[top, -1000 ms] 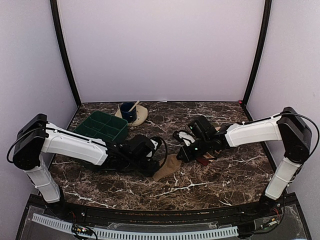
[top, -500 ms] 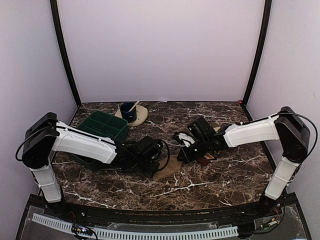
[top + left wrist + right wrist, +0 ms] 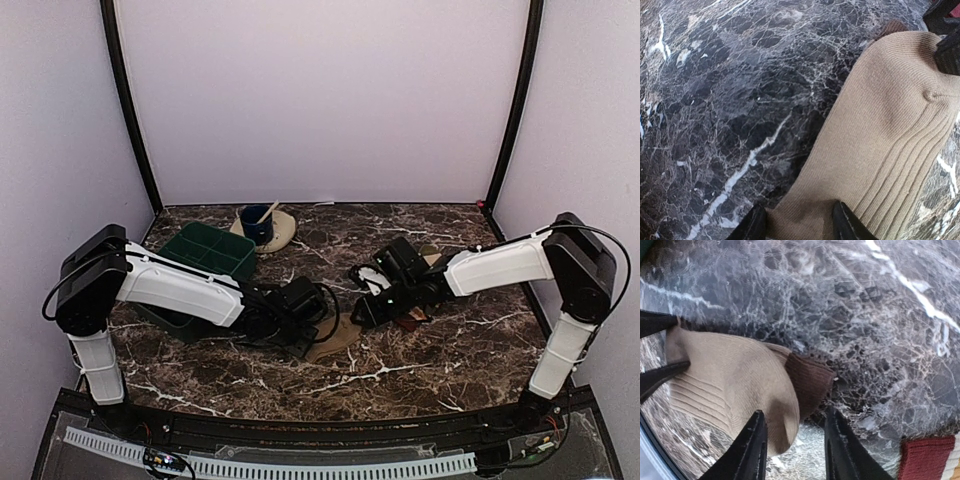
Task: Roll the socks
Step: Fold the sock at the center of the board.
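The plain tan sock lies flat on the marble table between my two grippers. My left gripper is open, its fingers astride the sock's near end, with fabric between the tips. My right gripper is open over the sock's far end, and its tips straddle the bunched tan fabric and the brown tip. The striped sock lies under my right arm; its red band shows at the lower right of the right wrist view.
A green compartment tray stands at the back left, partly behind my left arm. A blue cup with a spoon in it sits on a tan plate behind the tray. Walls close in the table on three sides.
My left arm has reached further right, bringing its gripper onto the tan sock's near end. My right gripper has shifted slightly left onto the far end. The sock looks a little shorter.
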Tool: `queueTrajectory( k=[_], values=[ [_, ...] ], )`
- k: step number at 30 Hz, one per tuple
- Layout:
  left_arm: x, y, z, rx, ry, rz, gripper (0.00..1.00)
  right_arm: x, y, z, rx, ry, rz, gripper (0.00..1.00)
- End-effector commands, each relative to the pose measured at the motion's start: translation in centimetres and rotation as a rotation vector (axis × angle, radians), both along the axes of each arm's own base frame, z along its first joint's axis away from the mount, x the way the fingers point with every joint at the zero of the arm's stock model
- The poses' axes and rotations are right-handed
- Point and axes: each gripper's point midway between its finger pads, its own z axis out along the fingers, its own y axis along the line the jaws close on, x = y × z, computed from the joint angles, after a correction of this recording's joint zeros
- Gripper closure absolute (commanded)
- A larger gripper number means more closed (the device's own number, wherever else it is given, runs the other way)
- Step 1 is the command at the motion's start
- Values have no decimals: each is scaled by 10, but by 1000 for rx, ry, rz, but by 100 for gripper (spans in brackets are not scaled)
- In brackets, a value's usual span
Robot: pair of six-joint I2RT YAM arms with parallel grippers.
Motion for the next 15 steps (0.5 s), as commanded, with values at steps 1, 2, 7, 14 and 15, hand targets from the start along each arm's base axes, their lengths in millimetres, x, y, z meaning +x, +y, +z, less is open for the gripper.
queueTrajectory(
  k=[1, 2, 7, 14, 15],
  values=[
    [-8, 18, -12, 87, 43, 33, 54, 12, -1, 28, 92, -59, -93, 60],
    [-9, 19, -13, 92, 47, 38, 54, 11, -2, 32, 117, -57, -117, 60],
    [-11, 18, -16, 105, 74, 48, 55, 7, -10, 57, 326, -25, -313, 59],
    [-13, 21, -14, 114, 95, 74, 56, -7, -20, 69, 663, 121, -546, 58],
    [-14, 21, -14, 111, 99, 75, 56, -11, -20, 65, 685, 158, -570, 58]
  ],
)
